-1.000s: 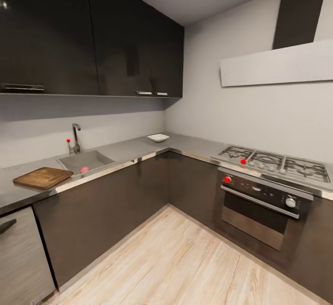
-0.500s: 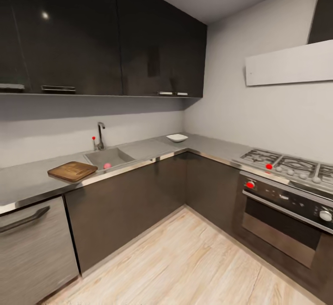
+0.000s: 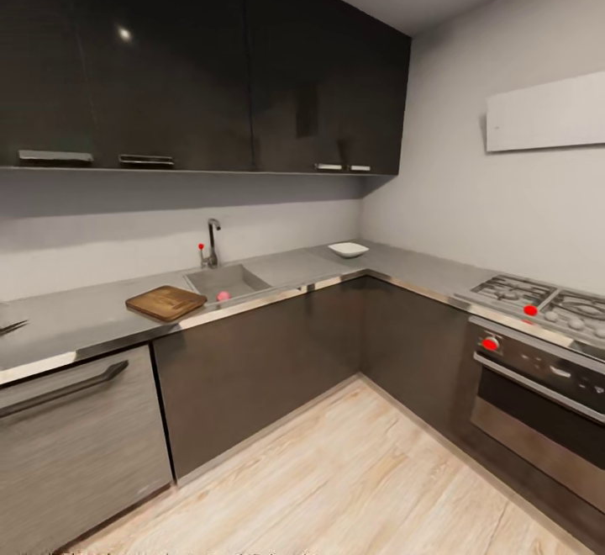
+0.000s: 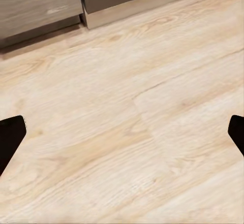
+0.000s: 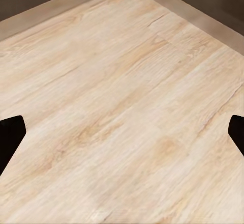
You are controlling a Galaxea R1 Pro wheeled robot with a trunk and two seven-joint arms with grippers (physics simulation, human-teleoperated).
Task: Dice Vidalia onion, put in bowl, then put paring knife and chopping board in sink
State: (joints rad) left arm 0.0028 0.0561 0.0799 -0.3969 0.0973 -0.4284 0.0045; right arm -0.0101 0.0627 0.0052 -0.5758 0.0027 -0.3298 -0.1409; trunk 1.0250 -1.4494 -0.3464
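Facing the kitchen corner from out on the floor (image 3: 336, 471). The grey worktop (image 3: 76, 319) runs along the left wall and turns the corner toward the stove (image 3: 538, 298). Set into it, the sink (image 3: 239, 279) with its tap behind. Chopping board (image 3: 166, 303) lies just beside the sink's left rim, long axis slanted across the worktop. White bowl (image 3: 348, 249) sits near the corner, well apart from the sink. Onion (image 3: 223, 295) rests low in the basin, near the front wall. A dark sliver at the worktop's far left edge may be the knife; too small to tell.

Left pincer (image 4: 122, 135) and right pincer (image 5: 122, 135) both spread wide, empty, aimed down at floorboards. The onion lies ahead and left, likelier the left arm's reach once closer.
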